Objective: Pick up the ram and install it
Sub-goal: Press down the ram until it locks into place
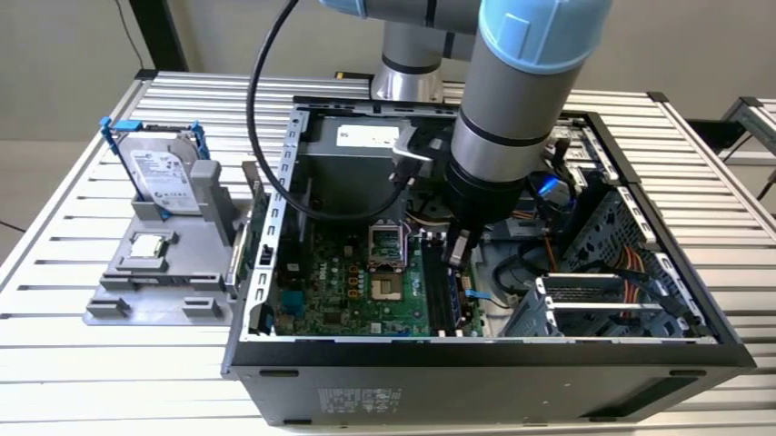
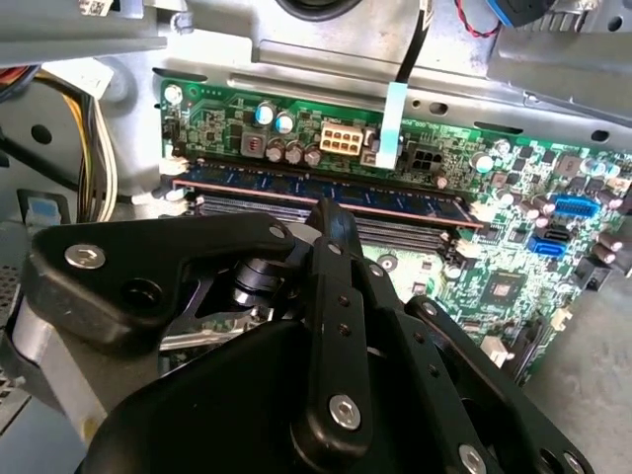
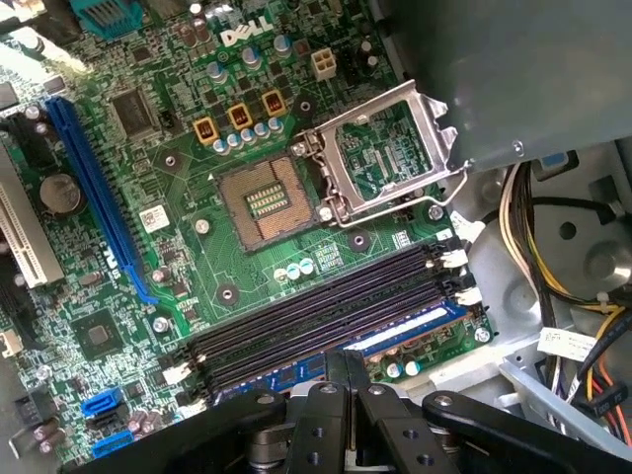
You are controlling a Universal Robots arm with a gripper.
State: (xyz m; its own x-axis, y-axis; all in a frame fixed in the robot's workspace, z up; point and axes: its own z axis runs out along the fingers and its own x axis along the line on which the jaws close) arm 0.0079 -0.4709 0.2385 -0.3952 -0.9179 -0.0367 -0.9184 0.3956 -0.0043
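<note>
The ram (image 2: 395, 200) is a long blue stick with dark chips, standing along one of the black memory slots (image 3: 316, 311) on the green motherboard. It shows again in the first wrist view, ram (image 3: 405, 331). My gripper (image 2: 326, 209) reaches down inside the open computer case, and its black fingers are closed together on the stick's middle. In the exterior view the gripper (image 1: 459, 252) hangs just above the slots (image 1: 439, 291), beside the processor socket.
The open processor socket (image 3: 262, 197) lies close by, its metal frame (image 3: 390, 148) flipped up. Cable bundles (image 3: 568, 296) and the drive cage (image 1: 606, 300) crowd one side. A silver hard drive (image 1: 164, 173) stands in a grey holder (image 1: 158, 282) outside the case (image 1: 485, 359).
</note>
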